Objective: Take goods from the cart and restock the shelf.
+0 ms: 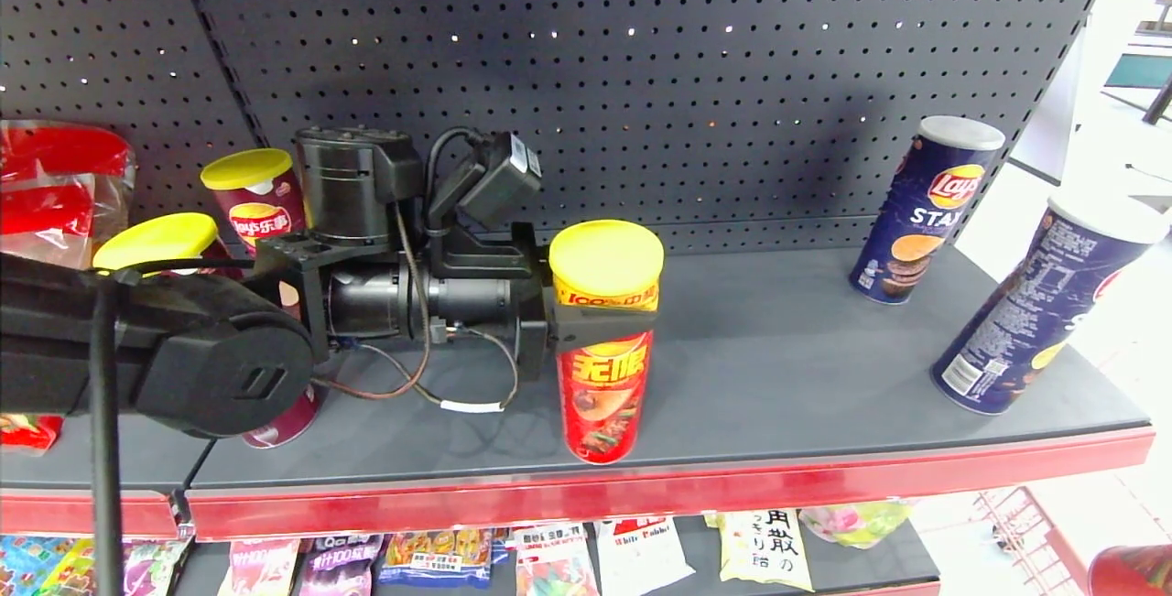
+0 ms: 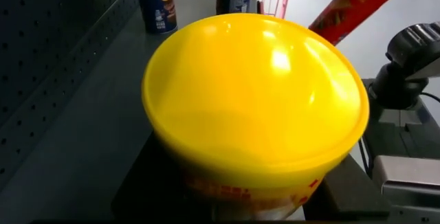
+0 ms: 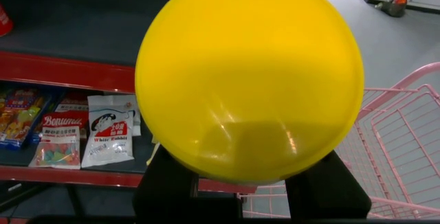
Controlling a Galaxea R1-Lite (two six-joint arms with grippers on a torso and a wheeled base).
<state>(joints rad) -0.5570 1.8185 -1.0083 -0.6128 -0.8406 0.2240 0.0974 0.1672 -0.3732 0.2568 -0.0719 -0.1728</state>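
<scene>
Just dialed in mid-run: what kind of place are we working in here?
It looks like a shop aisle, perhaps a mock one. A pegboard-backed shelf with a red front edge carries chip cans, snack packets lie on the shelf below, and a pink wire cart stands nearby.

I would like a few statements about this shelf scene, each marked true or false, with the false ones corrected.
1. The left jaws grip a red can with a yellow lid. True.
2. Both blue cans stand upright. False: the back blue can is upright, but the front blue can leans.
3. The shelf's front edge is blue. False: it is red.
4. The right jaws hold a second can with a yellow lid. True.
</scene>
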